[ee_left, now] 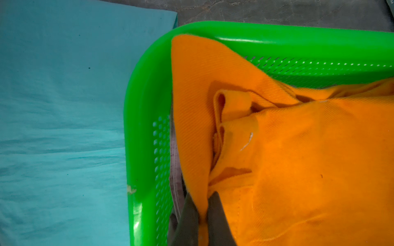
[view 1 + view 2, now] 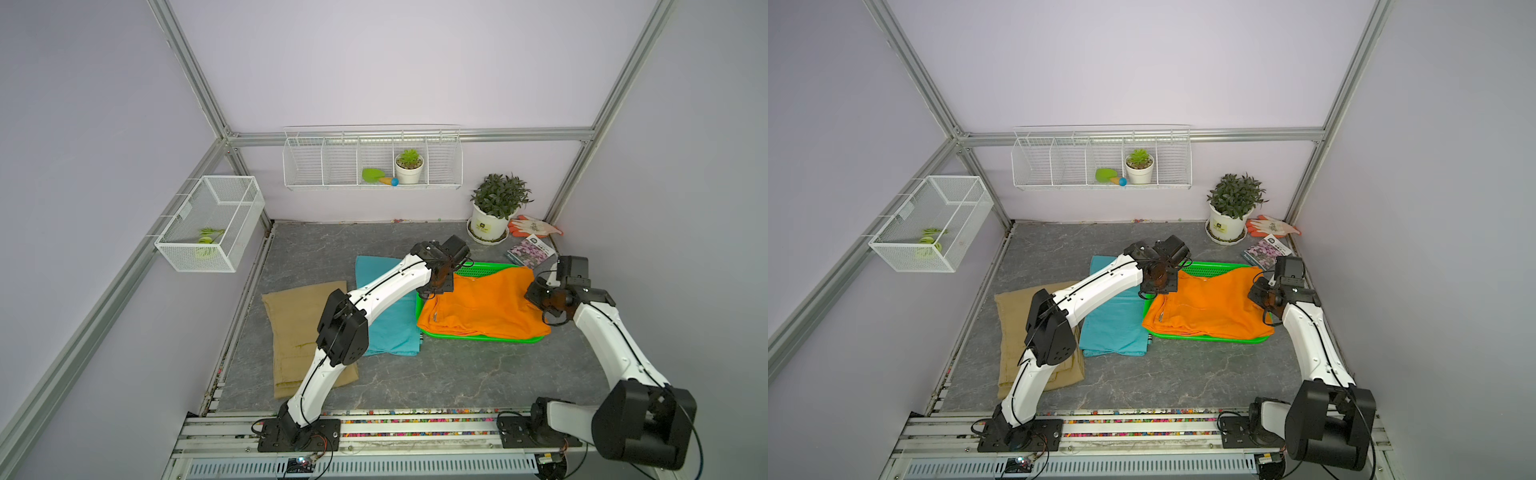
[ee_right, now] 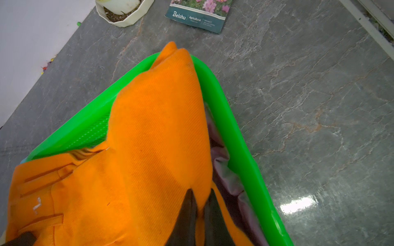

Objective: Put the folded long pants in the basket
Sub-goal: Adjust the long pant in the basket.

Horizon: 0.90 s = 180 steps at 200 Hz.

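The orange pants [image 2: 482, 303] [image 2: 1208, 307] lie spread over the green basket [image 2: 482, 337] [image 2: 1208, 336], with edges draped on its rim. My left gripper [image 2: 432, 293] [image 1: 202, 194] is shut on the cloth's left edge, by the basket's wall [image 1: 145, 106]. At the opposite edge, my right gripper [image 2: 536, 291] [image 3: 201, 190] is shut on an orange fold [image 3: 149, 149]. Lilac pants [image 1: 175, 170] [image 3: 226, 174] peek out beneath the orange. Teal pants [image 2: 390, 324] [image 1: 64, 106] lie folded left of the basket, and tan pants [image 2: 295, 332] further left, partly under my left arm.
A potted plant [image 2: 496, 208], orange gloves [image 2: 534, 226] and a seed packet [image 2: 530, 249] sit behind the basket at the back right. A long white wire rack [image 2: 372, 160] hangs on the back wall. A white wire cage [image 2: 212, 222] hangs on the left wall.
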Each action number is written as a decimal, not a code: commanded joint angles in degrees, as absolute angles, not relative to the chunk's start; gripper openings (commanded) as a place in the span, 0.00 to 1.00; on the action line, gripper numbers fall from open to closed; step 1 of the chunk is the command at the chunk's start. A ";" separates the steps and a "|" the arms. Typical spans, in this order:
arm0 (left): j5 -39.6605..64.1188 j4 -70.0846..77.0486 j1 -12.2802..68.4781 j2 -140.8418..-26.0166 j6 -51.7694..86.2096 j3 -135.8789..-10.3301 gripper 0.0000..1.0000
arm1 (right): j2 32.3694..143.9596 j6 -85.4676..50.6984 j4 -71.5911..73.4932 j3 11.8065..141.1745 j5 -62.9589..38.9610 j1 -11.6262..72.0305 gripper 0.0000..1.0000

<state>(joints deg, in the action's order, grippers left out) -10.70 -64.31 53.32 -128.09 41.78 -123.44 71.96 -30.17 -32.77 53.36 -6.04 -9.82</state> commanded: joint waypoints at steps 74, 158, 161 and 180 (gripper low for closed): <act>-14.85 -54.87 53.04 -122.03 44.08 -113.06 0.00 | 68.85 -31.89 -25.93 53.84 -7.04 -11.88 0.00; -14.99 -51.81 53.00 -119.23 43.36 -108.39 0.00 | 71.36 -32.46 -22.92 51.70 -8.44 -12.74 0.00; -15.10 -52.30 53.00 -119.70 43.33 -108.98 0.00 | 71.63 -32.43 -22.33 51.48 -8.80 -12.81 0.00; -15.99 -52.48 53.00 -120.90 43.27 -109.93 0.00 | 73.66 -33.05 -20.68 50.98 -8.99 -12.83 0.00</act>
<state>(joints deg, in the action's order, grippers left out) -13.39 -51.29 53.28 -119.22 43.40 -107.63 71.55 -31.99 -26.61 52.18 -9.10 -12.05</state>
